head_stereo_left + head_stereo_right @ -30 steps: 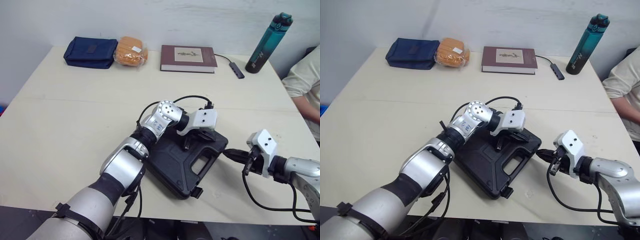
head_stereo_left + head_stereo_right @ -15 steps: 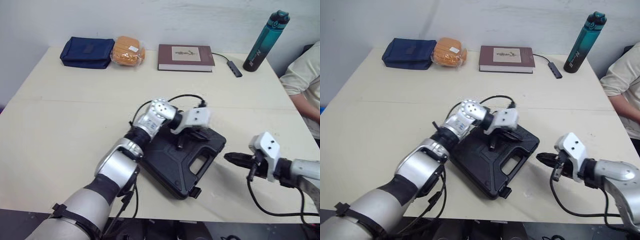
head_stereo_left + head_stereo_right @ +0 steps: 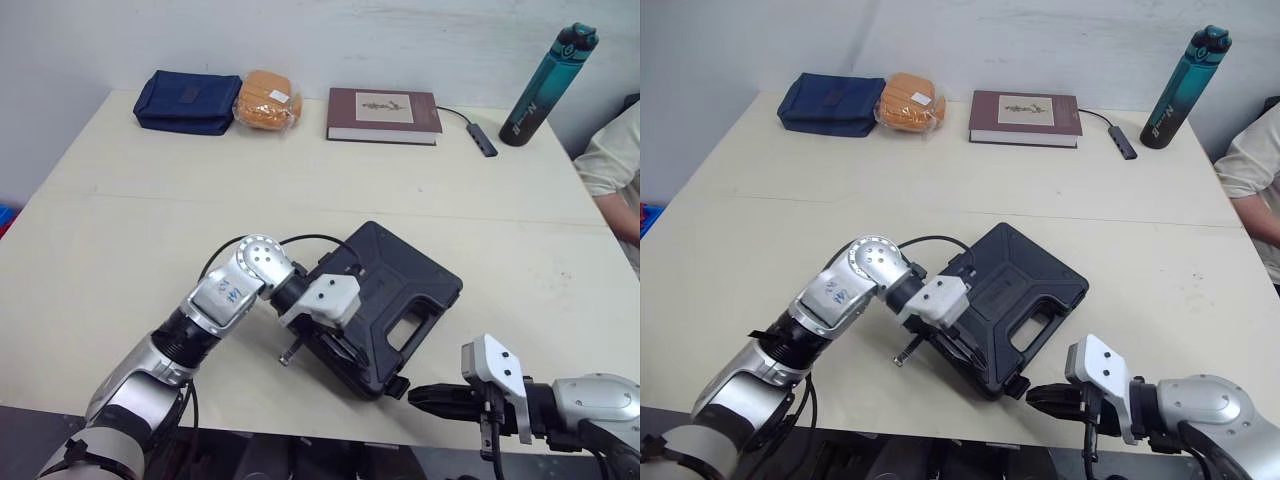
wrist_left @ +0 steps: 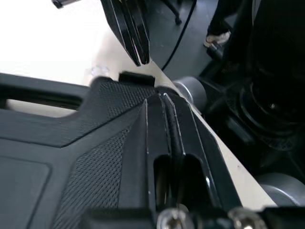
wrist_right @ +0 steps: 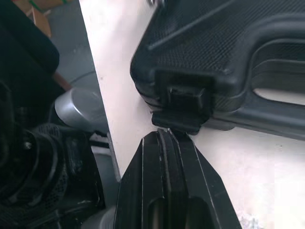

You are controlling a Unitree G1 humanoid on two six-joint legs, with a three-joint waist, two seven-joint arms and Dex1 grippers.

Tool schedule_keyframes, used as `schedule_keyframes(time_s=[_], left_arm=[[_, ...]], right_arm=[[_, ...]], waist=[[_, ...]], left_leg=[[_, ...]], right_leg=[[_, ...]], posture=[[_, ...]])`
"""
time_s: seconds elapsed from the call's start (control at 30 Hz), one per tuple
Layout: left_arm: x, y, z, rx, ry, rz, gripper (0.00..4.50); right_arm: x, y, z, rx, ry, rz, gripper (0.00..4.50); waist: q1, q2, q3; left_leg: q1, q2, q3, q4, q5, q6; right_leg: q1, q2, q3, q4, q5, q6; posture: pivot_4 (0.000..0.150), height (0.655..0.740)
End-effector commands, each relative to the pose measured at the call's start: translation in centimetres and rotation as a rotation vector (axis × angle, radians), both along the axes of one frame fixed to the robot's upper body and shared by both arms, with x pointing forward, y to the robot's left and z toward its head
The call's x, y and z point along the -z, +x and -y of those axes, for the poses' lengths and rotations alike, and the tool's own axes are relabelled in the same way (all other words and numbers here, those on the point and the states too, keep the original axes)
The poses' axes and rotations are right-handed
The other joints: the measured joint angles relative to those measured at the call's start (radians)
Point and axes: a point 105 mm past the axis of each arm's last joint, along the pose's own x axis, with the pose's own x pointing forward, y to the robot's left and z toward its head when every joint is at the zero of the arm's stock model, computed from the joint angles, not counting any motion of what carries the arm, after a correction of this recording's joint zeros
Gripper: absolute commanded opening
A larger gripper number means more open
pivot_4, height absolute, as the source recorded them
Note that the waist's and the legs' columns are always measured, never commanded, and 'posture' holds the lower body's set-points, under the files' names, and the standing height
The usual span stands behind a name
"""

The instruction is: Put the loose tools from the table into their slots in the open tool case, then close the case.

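Black tool case lies closed near the front edge of the counter, the left gripper resting on its near-left side with fingers pressed together, holding nothing, and the right gripper, likewise pinched empty, tipped against the front latch.

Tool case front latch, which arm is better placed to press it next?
Right, probably. The right gripper points straight at the latch, its tips right beside it; the left gripper lies on the tool case away from it.
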Motion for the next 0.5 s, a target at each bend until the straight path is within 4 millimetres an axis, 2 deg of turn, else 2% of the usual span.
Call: schedule_keyframes(time_s=[0.03, 0.3, 0.4, 0.5], left_arm=[[0.6, -0.2, 0.9, 0.017, 0.001, 0.057, 0.03], [3.7, 0.6, 1.0, 0.023, 0.111, 0.179, 0.03], [4.9, 0.2, 0.5, 0.059, 0.157, 0.207, 0.03], [5.5, 0.7, 0.4, 0.048, 0.176, 0.241, 0.03]], right_arm=[[-0.2, 0.0, 0.2, -0.005, -0.008, 0.016, 0.0], [0.8, -0.3, -0.1, -0.019, -0.017, 0.001, 0.0], [1.1, 0.0, -0.6, -0.01, -0.001, 0.007, 0.0], [1.1, 0.4, -1.4, -0.013, 0.023, 0.02, 0.0]], waist=[[0.001, 0.0, 0.0], [0.0, 0.0, -0.001], [0.0, 0.001, -0.003], [0.0, 0.001, -0.005]], left_leg=[[0.0, 0.0, 0.0, 0.0, 0.0, 0.0], [0.002, 0.0, 0.0, 0.0, 0.0, 0.0], [0.003, 0.0, 0.0, 0.0, 0.0, 0.0], [0.003, 0.0, 0.0, 0.0, 0.0, 0.0]], right_leg=[[0.0, 0.0, 0.0, 0.0, 0.0, 0.0], [0.002, 0.0, 0.0, 0.001, 0.0, 0.0], [0.002, 0.001, 0.0, 0.001, 0.0, 0.0], [0.003, 0.0, 0.0, 0.0, 0.0, 0.0]], posture=[[0.15, 0.74], [0.15, 0.74], [0.15, 0.74], [0.15, 0.74]])
